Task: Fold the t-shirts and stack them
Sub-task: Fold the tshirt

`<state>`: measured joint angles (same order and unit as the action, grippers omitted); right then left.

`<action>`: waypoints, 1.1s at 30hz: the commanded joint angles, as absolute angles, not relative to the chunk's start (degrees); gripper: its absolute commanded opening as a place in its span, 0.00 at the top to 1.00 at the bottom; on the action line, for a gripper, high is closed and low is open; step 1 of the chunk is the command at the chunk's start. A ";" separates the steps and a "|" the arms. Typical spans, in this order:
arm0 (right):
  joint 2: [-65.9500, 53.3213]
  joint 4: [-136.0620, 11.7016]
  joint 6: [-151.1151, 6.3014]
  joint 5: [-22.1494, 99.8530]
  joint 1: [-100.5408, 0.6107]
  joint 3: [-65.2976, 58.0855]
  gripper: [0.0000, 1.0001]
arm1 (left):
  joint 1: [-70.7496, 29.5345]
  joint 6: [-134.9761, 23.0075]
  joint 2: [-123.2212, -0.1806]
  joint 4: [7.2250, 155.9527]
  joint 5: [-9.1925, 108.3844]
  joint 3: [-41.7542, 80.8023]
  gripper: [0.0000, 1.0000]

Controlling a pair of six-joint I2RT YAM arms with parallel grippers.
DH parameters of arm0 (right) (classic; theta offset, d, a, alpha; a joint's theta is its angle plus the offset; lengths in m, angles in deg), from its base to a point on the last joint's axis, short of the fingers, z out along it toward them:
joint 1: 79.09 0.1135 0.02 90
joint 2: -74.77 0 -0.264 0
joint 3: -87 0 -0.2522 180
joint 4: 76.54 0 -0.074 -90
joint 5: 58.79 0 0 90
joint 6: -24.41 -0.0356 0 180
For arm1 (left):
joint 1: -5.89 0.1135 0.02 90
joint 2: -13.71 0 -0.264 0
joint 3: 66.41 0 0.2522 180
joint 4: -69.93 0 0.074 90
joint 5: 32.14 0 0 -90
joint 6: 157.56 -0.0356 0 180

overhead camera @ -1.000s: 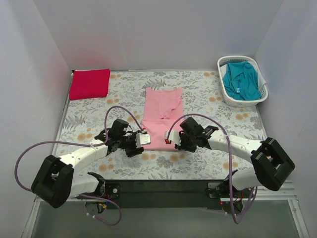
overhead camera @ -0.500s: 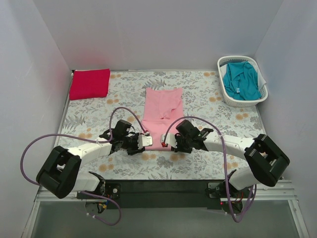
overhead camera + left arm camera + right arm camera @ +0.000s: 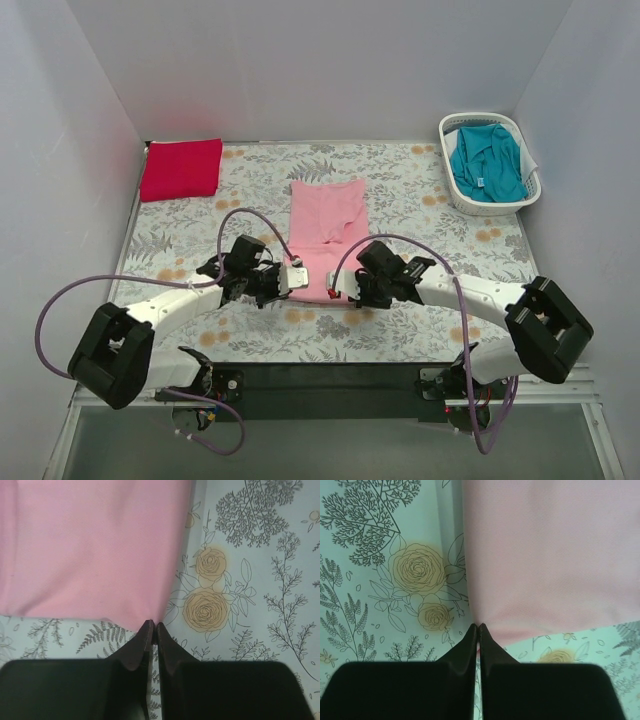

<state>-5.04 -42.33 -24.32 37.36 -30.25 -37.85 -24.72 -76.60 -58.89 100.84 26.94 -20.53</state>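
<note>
The light pink t-shirt lies as a long strip in the middle of the floral cloth, its hem toward the arms. My left gripper is shut on its near left corner; the fingertips meet at the fabric edge. On the near right corner, my right gripper is shut too, with a sliver of pink between its fingers. A red t-shirt sits folded at the far left. A teal t-shirt lies crumpled in the basket.
The white slatted basket stands at the far right corner. The grey-and-orange floral cloth covers the table. White walls enclose the left, back and right sides. Purple cables loop above both arms.
Both grippers were open at the pink t-shirt's near hem and have shut on its two near corners. The arms have barely shifted.
</note>
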 commanded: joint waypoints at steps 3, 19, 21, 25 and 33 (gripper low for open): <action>-0.21 -29.66 -22.53 41.04 -30.05 -28.89 0.99 | -25.05 -75.47 -53.89 109.17 23.50 -13.71 1.00; 6.83 -14.17 -20.96 55.12 -30.39 -22.04 0.99 | -25.22 -71.26 -44.29 132.39 10.92 -3.71 1.00; 2.90 -13.47 -18.67 55.64 -33.54 -17.47 0.99 | -23.12 -70.90 -47.63 131.07 10.92 -0.89 1.00; -6.42 -12.85 -12.52 56.79 -39.79 -9.82 0.99 | -14.52 -73.19 -62.88 126.86 6.98 7.10 1.00; -31.89 -13.73 -6.79 57.58 -48.24 7.66 0.99 | -6.85 -72.31 -83.47 112.89 10.20 14.94 1.00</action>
